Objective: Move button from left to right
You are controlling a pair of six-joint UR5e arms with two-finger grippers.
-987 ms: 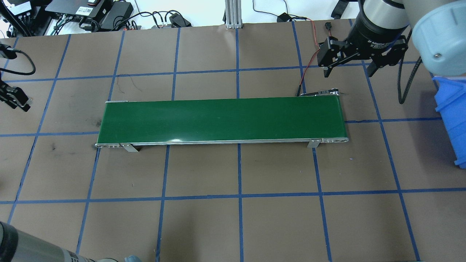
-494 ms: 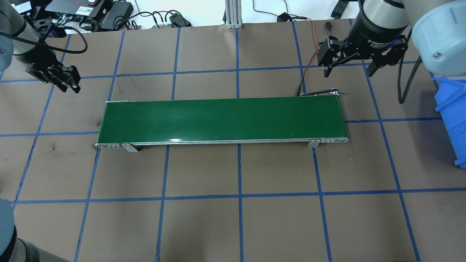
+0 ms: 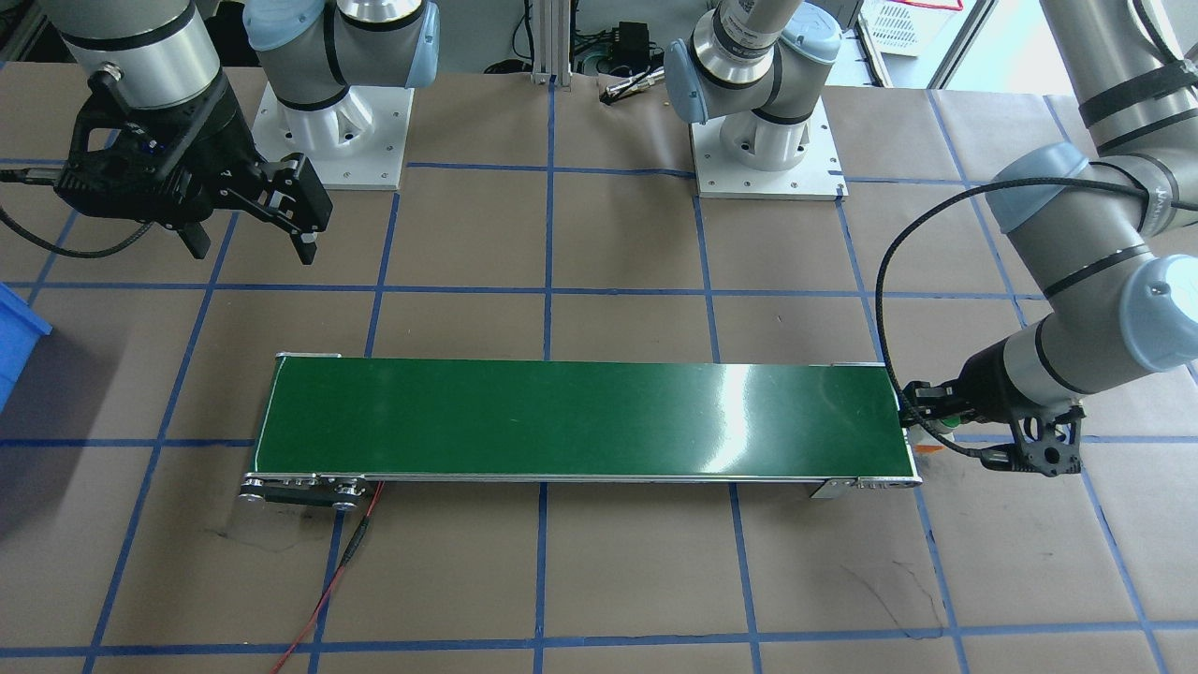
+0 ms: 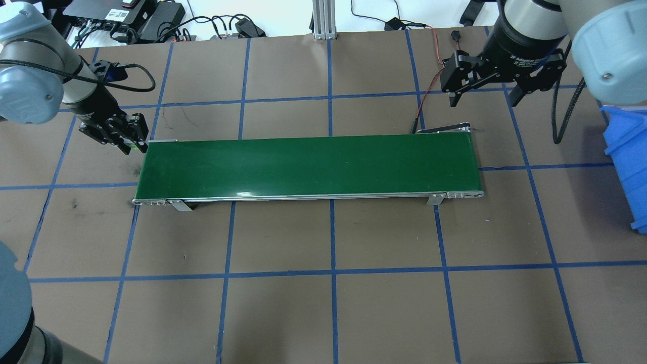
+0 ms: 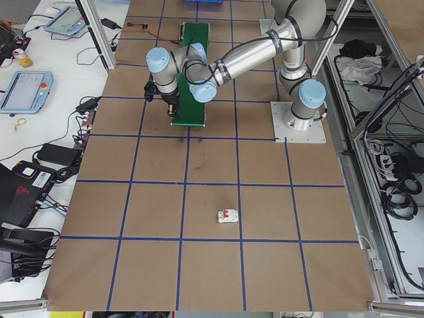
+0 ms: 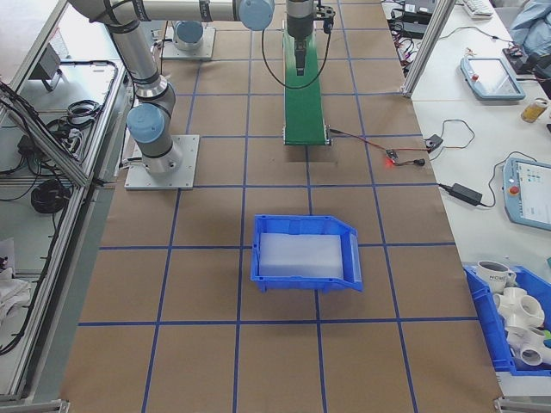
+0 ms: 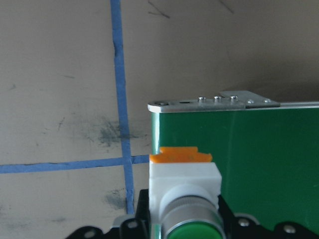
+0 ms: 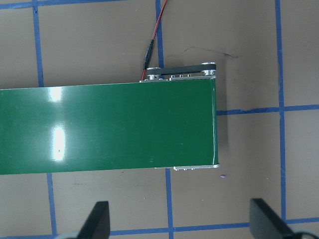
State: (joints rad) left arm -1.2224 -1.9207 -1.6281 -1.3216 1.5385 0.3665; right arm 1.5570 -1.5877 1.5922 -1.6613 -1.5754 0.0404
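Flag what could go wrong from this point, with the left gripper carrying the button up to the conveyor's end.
1. The left gripper holds the button right at the edge of the green conveyor belt; released now, it might catch the end frame or fall onto the table.
2. The button is tiny and round-capped; it could tip or roll on landing.
3. The right gripper hangs open beyond the far end, so a pickup could be mistimed.

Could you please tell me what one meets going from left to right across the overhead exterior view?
Left gripper holding the button → green conveyor belt → right gripper → blue bin.
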